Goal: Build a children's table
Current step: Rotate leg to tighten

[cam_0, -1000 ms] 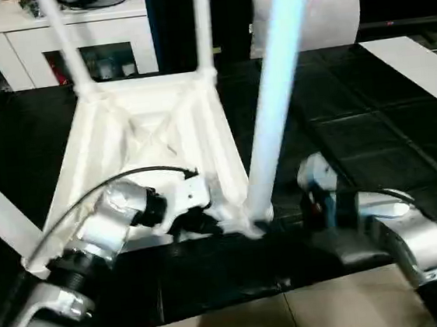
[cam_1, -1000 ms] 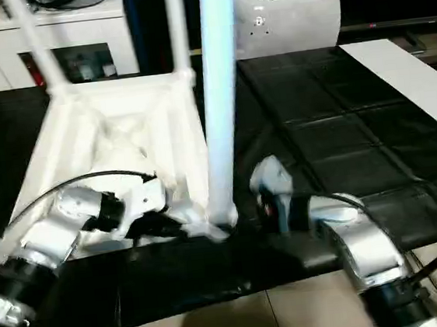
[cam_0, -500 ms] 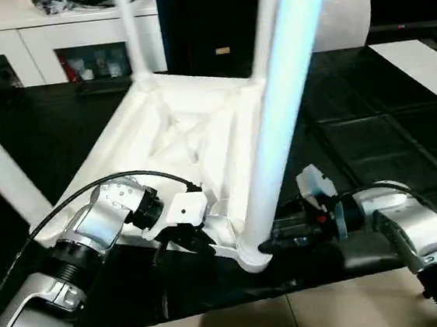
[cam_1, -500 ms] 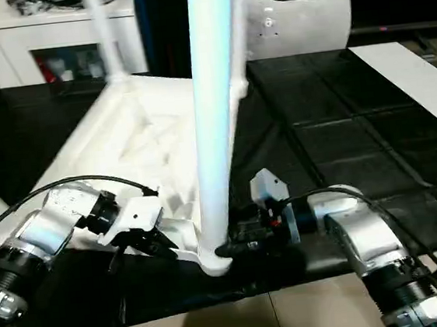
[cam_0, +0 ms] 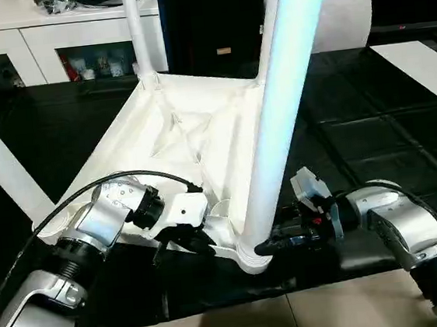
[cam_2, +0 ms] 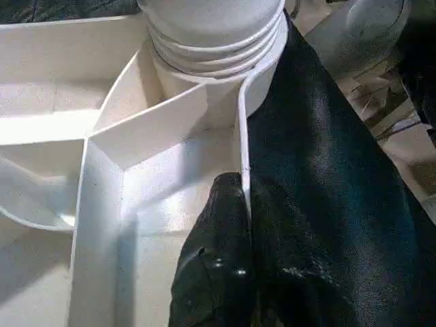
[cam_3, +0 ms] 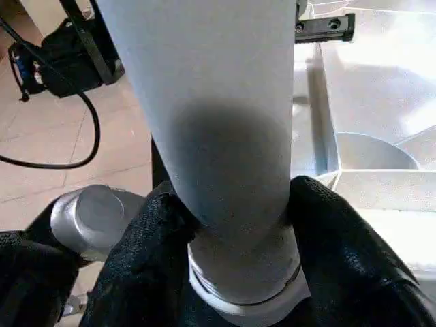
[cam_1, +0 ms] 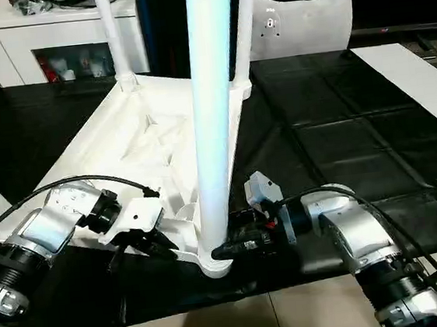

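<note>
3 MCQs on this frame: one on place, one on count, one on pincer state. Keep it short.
1. Where does the left pincer grip the table top?
A. near rim, beside the near leg
B. far corner
C. centre ribs

2. How many legs stand in the top?
A. two
B. three
C. four

3. What is the right pincer doing?
A. open, hovering
B. shut on the near leg
C. holding a pillow

Answers: 1 A, its fingers pinch the rim wall by the socket. 2 C, one rises at each corner. 3 B, fingers clamp both sides of the tube base.

Children's table: white plastic, smooth.
Top [cam_0: 192, 135] ribbed, slightly glossy; legs [cam_0: 282, 102] satin; black counter [cam_1: 341, 135] shiny; forearms [cam_1: 351, 235] brushed silver metal.
</note>
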Tool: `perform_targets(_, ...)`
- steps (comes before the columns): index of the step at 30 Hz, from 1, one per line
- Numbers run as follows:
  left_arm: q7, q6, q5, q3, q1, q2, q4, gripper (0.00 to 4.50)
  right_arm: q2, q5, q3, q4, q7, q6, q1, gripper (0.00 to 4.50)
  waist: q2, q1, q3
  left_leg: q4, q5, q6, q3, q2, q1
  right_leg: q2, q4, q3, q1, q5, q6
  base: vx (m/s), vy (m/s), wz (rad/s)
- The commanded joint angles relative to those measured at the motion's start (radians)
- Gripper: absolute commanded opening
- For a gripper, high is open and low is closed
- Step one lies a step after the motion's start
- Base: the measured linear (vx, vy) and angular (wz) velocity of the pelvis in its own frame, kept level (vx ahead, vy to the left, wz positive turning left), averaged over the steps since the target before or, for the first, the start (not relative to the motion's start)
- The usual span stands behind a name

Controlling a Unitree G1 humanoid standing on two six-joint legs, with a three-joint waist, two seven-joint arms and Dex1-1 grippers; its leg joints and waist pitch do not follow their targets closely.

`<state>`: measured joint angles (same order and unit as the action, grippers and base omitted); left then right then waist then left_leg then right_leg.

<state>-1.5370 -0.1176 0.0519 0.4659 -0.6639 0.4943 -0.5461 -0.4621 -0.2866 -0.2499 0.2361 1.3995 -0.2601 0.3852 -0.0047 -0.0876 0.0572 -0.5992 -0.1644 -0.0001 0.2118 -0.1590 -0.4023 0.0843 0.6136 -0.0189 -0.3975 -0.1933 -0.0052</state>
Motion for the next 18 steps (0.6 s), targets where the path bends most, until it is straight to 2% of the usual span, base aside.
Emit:
perform_targets(1, -0.034, -0.022, 0.008, 0.025, -0.012, -0.012, 0.009, 0.0, 0.005, -0.025, -0.02, -0.028, 0.015, -0.025, 0.001, 1.95, -0.004, 0.008, -0.069, 0.076, -0.276, -0.006, -0.033, -0.077, 0.046, 0.065, -0.07, 0.029, 0.022, -0.23, -0.228, 0.0, 0.0, 0.0)
perform_targets(4, -0.012, 0.009, -0.005, 0.011, -0.002, -0.021, 0.023, 0.0, 0.016, -0.048, -0.011, -0.072, 0.0, -0.064, -0.019, 1.95, -0.002, 0.008, -0.07, 0.076, -0.265, -0.002, -0.032, -0.077, 0.046, 0.063, -0.068, 0.029, 0.022, -0.209, -0.232, 0.0, 0.0, 0.0)
perform_targets(8, 0.024, 0.057, -0.003, 0.003, 0.007, -0.031, 0.044, 0.0, 0.034, -0.055, 0.002, -0.104, -0.05, -0.092, -0.035, 1.95, -0.004, 0.008, -0.07, 0.077, -0.267, -0.004, -0.032, -0.076, 0.046, 0.063, -0.068, 0.029, 0.023, -0.208, -0.231, 0.0, 0.0, 0.0)
perform_targets(9, 0.075, 0.119, 0.001, -0.009, 0.019, -0.045, 0.071, 0.0, 0.058, -0.04, 0.008, -0.129, -0.125, -0.113, -0.052, 1.95, 0.003, 0.009, -0.068, 0.08, -0.28, -0.013, -0.033, -0.078, 0.048, 0.063, -0.069, 0.03, 0.02, -0.223, -0.229, 0.0, 0.0, 0.0)
perform_targets(11, 0.141, 0.218, -0.006, -0.029, 0.038, -0.07, 0.123, 0.0, 0.096, -0.006, 0.011, -0.153, -0.226, -0.12, -0.071, 1.95, 0.0, 0.015, -0.063, 0.085, -0.326, -0.037, -0.036, -0.078, 0.048, 0.064, -0.074, 0.032, 0.016, -0.284, -0.215, 0.0, 0.0, 0.0)
perform_targets(12, 0.153, 0.24, -0.008, -0.034, 0.042, -0.075, 0.135, 0.0, 0.104, 0.001, 0.012, -0.158, -0.246, -0.119, -0.075, 1.95, -0.002, 0.022, -0.061, 0.083, -0.36, -0.048, -0.04, -0.072, 0.049, 0.067, -0.081, 0.031, 0.014, -0.36, -0.198, 0.0, 0.0, 0.0)
perform_targets(13, 0.173, 0.281, -0.014, -0.04, 0.053, -0.086, 0.161, 0.0, 0.122, 0.016, 0.015, -0.16, -0.29, -0.127, -0.076, 1.95, -0.002, 0.024, -0.06, 0.084, -0.372, -0.054, -0.044, -0.072, 0.049, 0.07, -0.085, 0.031, 0.014, -0.397, -0.187, 0.0, 0.0, 0.0)
perform_targets(14, 0.222, 0.343, -0.015, -0.049, 0.07, -0.11, 0.202, 0.0, 0.166, 0.041, 0.027, -0.161, -0.382, -0.153, -0.076, 1.95, -0.002, 0.039, -0.057, 0.086, -0.403, -0.072, -0.048, -0.072, 0.049, 0.067, -0.089, 0.031, 0.009, -0.442, -0.17, 0.0, 0.0, 0.0)
perform_targets(16, 0.276, 0.395, -0.01, -0.058, 0.084, -0.138, 0.234, 0.0, 0.211, 0.056, 0.04, -0.167, -0.463, -0.173, -0.077, 1.95, -0.003, 0.06, -0.056, 0.09, -0.43, -0.084, -0.055, -0.069, 0.041, 0.067, -0.09, 0.027, 0.012, -0.484, -0.154, 0.0, 0.0, 0.0)
perform_targets(18, 0.323, 0.436, -0.001, -0.066, 0.091, -0.168, 0.249, 0.0, 0.24, 0.068, 0.039, -0.171, -0.512, -0.177, -0.079, 1.93, -0.003, 0.074, -0.057, 0.09, -0.441, -0.087, -0.06, -0.067, 0.038, 0.067, -0.093, 0.024, 0.014, -0.508, -0.138, 0.0, 0.0, 0.0)
